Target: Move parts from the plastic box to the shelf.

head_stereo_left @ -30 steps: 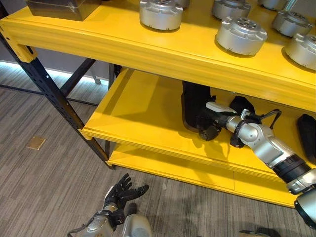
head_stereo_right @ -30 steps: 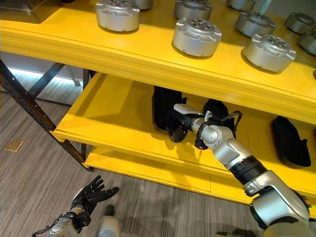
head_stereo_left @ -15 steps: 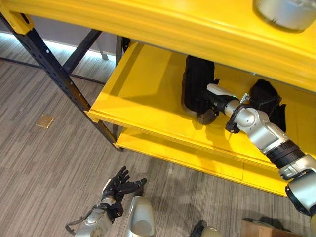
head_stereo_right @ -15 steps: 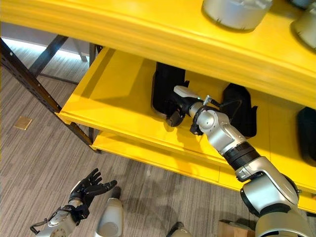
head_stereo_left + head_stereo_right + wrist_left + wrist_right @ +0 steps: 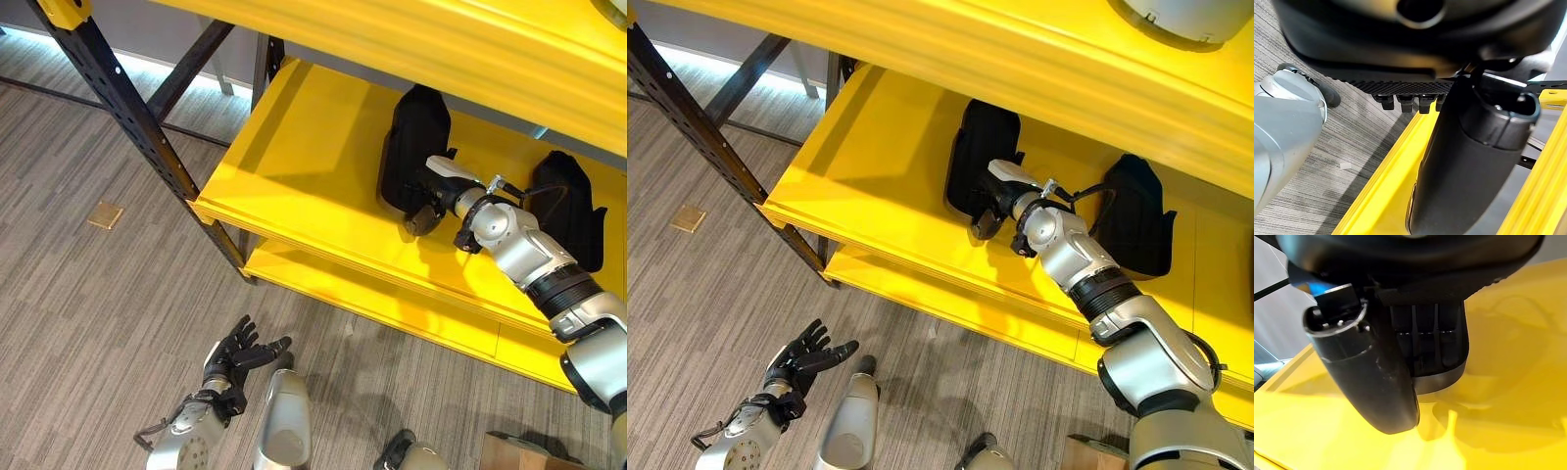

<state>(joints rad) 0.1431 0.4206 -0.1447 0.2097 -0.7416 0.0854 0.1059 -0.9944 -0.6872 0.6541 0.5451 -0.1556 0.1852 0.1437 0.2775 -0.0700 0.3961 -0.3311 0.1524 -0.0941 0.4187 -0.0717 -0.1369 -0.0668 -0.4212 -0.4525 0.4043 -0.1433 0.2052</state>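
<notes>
a black part is seen standing on the yellow shelf, on its middle board, set back from the front lip. the right hand is reached in to it from the front, pressed against the part's lower front face. in the right wrist view the fingers are laid straight down along a dark surface with a grey base edge just above the yellow board, and the thumb hangs beside them; the fingers are read as closed on the part, holding it.

a second black part lies further along the same board, to the right of the first and apart from it. the left hand is held low over the grey floor, well in front of the shelf, fingers spread and empty.

the step is judged to be the setting-down and release of the part. it would be done well if the part were confirmed to stand flat and stable, the fingers were drawn straight back toward the lip without dragging its base, and the neighbouring part were left undisturbed.
</notes>
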